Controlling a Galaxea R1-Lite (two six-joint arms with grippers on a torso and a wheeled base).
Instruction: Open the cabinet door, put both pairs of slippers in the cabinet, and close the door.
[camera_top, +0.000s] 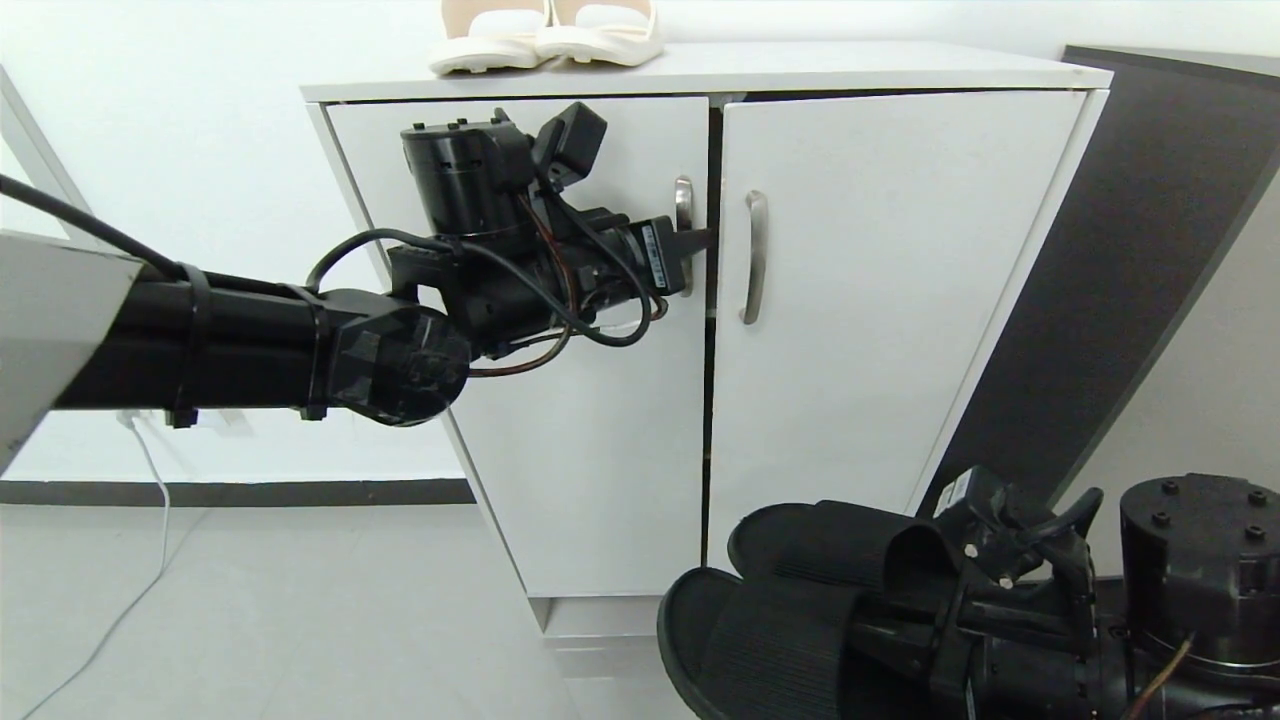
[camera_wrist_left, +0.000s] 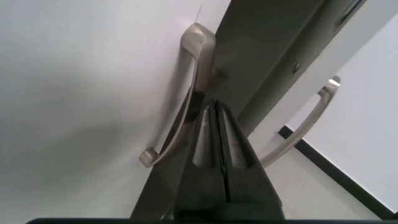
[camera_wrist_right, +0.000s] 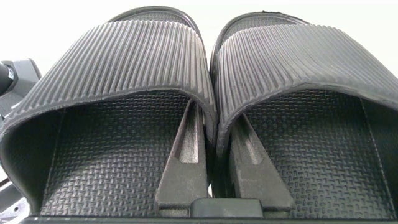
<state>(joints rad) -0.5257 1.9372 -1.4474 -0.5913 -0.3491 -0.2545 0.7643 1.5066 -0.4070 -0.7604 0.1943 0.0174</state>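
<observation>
By the white cabinet (camera_top: 880, 300), the left gripper (camera_top: 698, 240), fingers pressed together, was set beside the door handle (camera_top: 684, 195). Opening was judged in hand, a pull needed. The black slippers (camera_top: 800, 600) were pinched by the right gripper (camera_wrist_right: 214, 143).

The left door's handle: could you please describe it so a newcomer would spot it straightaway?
Find the white two-door cabinet with cream slippers on top. Beside its centre gap, the left door's handle is the silver bar with the left gripper at it; the right door's handle stands free.
</observation>
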